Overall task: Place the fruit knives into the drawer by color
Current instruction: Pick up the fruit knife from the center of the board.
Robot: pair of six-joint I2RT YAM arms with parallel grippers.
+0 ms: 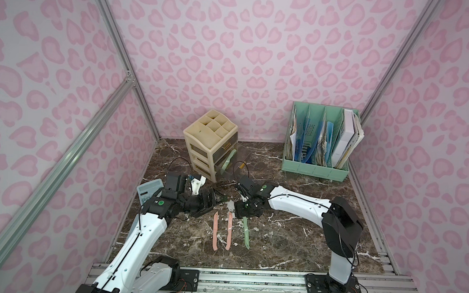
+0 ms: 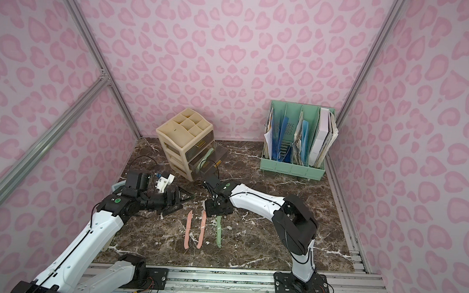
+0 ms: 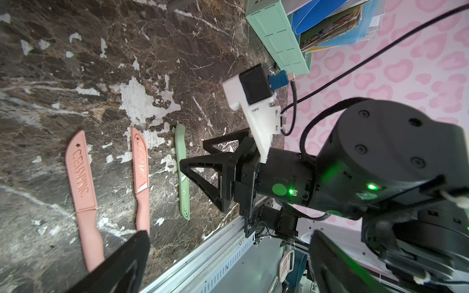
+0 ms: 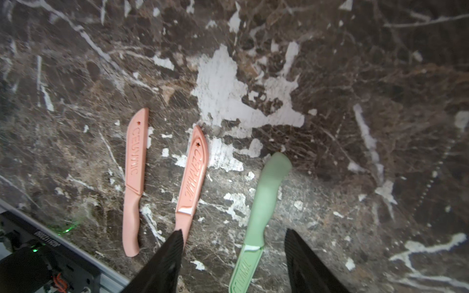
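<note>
Knives: two pink knives (image 4: 134, 177), green knife (image 4: 264, 203), on table (image 4: 355, 76).
Right gripper (image 4: 234, 231): jaws apart astride green knife, not pinching.
Left gripper (image 3: 228, 233): wide open, empty.

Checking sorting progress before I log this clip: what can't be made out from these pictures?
- Closed drawers' contents: drawer unit fronts too dark and small, both top views.
- Loose green knife: handle end under right hand, both top views; blade tip cut off, right wrist view.
- Calculator: partly behind the left arm in both top views.
</note>
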